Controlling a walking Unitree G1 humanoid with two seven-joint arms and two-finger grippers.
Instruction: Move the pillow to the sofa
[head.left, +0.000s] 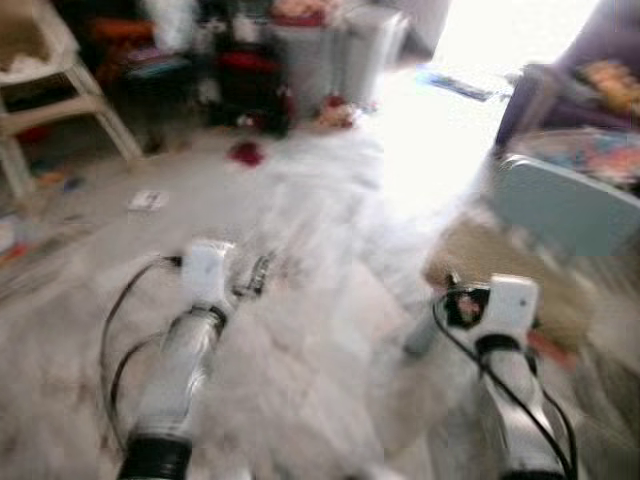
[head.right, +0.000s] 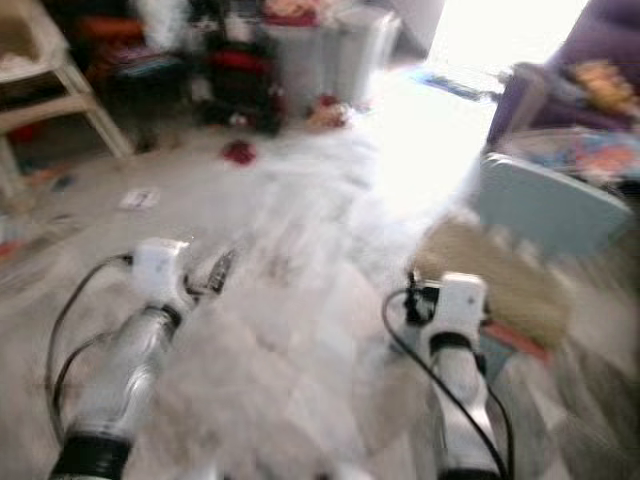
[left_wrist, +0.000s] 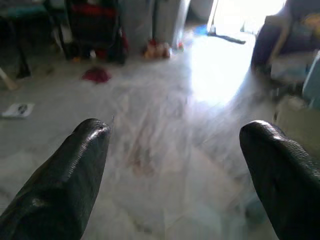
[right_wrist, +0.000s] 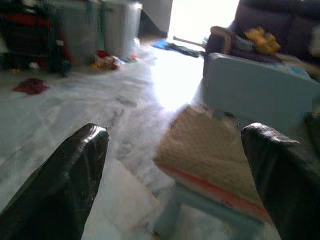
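A: Biggest first. Pale marble-patterned tile floor (head.left: 300, 330), head views blurred. Dark purple sofa (right_wrist: 280, 30) at the far right with a yellow soft toy (right_wrist: 262, 40) on it.

B: Pillow?

A: Flat tan woven pillow with an orange-red edge (right_wrist: 215, 155), lying on a small light-blue stool (right_wrist: 175, 210), low on the right, just ahead of the right gripper (right_wrist: 175, 170). A light-blue panel (right_wrist: 260, 90) stands between it and the sofa.

B: Grippers?

A: Right gripper spread wide, nothing in it, pillow in line between the fingers. Left gripper (left_wrist: 175, 165) also wide and empty, over bare floor.

B: Handling?

A: My guess: light, soft, will sag if pinched at a corner. Woven cover should give grip. I'd take the near long edge, fingers above and below the orange-red seam, possibly both grippers.

B: Smaller stuff?

A: Grey bins (head.left: 330, 50) far back, red scrap (head.left: 245, 153) on the floor.
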